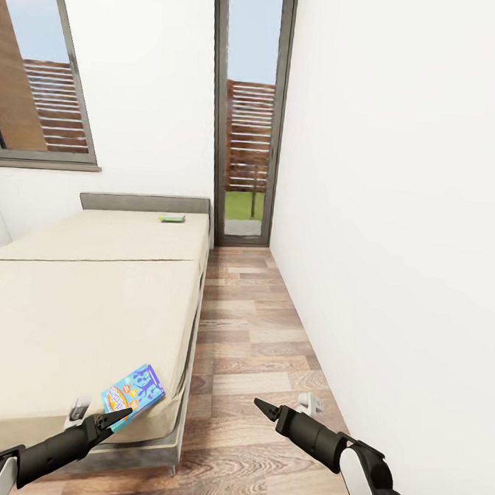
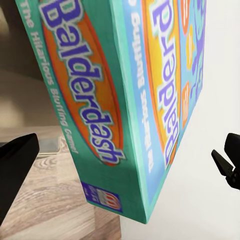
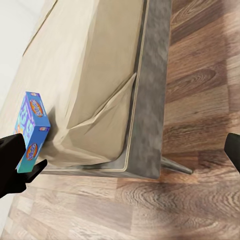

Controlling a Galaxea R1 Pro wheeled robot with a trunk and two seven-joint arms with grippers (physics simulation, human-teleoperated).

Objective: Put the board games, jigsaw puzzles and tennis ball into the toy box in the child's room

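Note:
A mostly blue board game (image 1: 132,394) lies at the near right corner of the beige bed (image 1: 88,303), partly over the mattress edge. My left gripper (image 1: 117,416) is right at its near edge. The left wrist view has the printed box (image 2: 125,100) very close between my open left gripper's (image 2: 125,150) spread fingers (image 2: 15,165). A green board game (image 1: 172,217) lies far off by the headboard. My right gripper (image 1: 257,403) hangs over the floor beside the bed, open and empty (image 3: 135,155), looking at the bed corner (image 3: 100,75) and the blue game (image 3: 31,131).
A narrow strip of wood-plank floor (image 1: 256,337) runs between the bed's dark grey frame (image 3: 150,100) and the white wall (image 1: 390,213) on the right. A tall dark-framed glass door (image 1: 248,129) closes the far end. A thin bed leg (image 3: 175,166) sticks out at the corner.

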